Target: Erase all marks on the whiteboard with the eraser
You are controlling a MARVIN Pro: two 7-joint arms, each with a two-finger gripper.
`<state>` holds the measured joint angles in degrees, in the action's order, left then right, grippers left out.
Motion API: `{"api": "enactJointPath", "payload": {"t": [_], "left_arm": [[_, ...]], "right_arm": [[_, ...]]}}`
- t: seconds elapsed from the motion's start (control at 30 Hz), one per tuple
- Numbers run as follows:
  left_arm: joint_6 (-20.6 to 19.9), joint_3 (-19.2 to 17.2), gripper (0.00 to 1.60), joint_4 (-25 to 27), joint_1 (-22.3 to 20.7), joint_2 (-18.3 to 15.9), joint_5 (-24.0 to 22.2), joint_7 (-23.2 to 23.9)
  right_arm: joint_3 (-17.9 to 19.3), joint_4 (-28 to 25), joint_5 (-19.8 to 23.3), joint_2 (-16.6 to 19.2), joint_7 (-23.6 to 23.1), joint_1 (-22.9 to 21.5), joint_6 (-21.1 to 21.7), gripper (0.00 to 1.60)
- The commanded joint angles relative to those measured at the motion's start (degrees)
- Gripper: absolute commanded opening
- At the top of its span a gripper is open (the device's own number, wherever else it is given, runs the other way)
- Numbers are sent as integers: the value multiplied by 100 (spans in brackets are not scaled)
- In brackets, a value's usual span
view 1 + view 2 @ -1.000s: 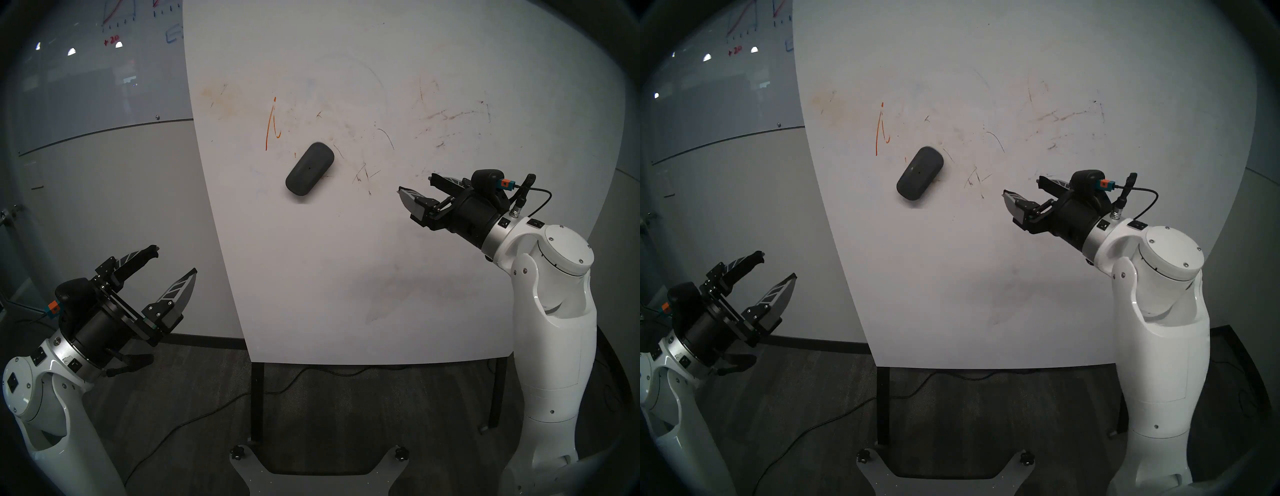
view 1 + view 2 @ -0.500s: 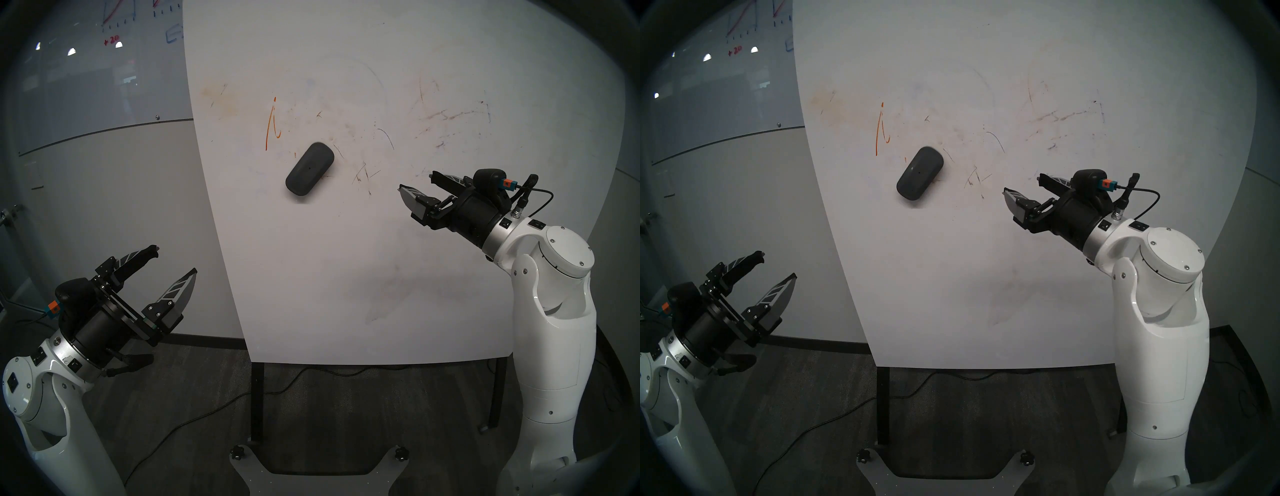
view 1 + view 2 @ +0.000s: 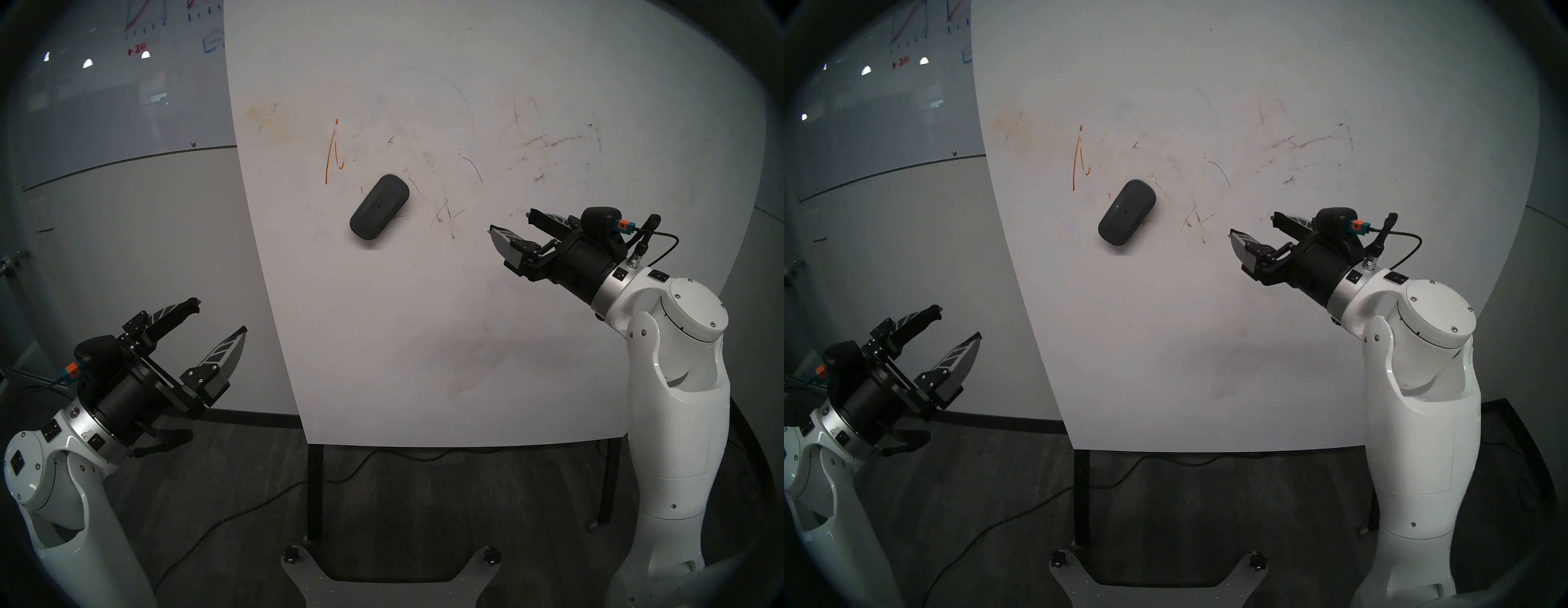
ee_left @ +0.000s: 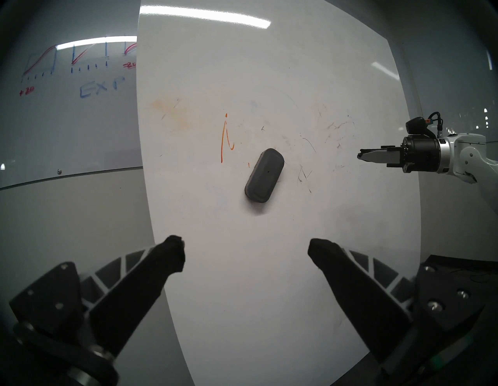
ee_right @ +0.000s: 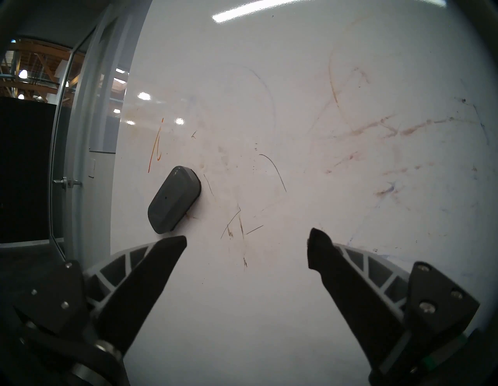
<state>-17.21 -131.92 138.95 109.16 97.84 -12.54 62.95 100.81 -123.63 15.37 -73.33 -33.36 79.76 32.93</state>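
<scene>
Eraser [image 3: 379, 207] clings tilted to whiteboard [image 3: 424, 318] among marks [image 3: 333, 153]; both pincers released, apart, path clear.

1. A glass board [image 3: 127, 85] hung on the wall at upper left, bearing red and blue graphs [image 4: 54, 62].
2. Black cables [image 3: 237, 518] lay across the dark floor [image 3: 424, 509].
3. A door handle [image 5: 67, 182] showed at the left.

The whiteboard [image 5: 296, 296] fills most of the view, glossy under ceiling lights. A dark grey eraser [image 5: 173, 203] sits tilted against it, beside an orange stroke [image 5: 155, 151]. Thin dark scratches [image 5: 275, 169] and brownish smears [image 5: 398, 129] spread rightward. The right gripper [image 5: 246, 242] stands wide apart, empty, short of the eraser.
</scene>
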Motion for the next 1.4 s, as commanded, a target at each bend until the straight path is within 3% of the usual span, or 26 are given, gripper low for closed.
{"api": "enactJointPath", "payload": {"t": [0.0,0.53,0.93,1.37], "left_arm": [[-96,279,160,105,-289,-179,318,-212],[-839,1643,160,93,-1327,-706,1785,-911],[-1232,2433,160,-355,-2129,-1065,2425,-1293],[-1269,3288,160,-891,-2791,-1412,3207,-1559]], "right_arm": [[-6,-64,-15,-21,21,-33,-63,160],[-2,-64,-29,-36,15,-33,-69,160],[-1,-65,-41,-46,11,-32,-77,160],[2,-66,-50,-54,5,-32,-78,160]]}}
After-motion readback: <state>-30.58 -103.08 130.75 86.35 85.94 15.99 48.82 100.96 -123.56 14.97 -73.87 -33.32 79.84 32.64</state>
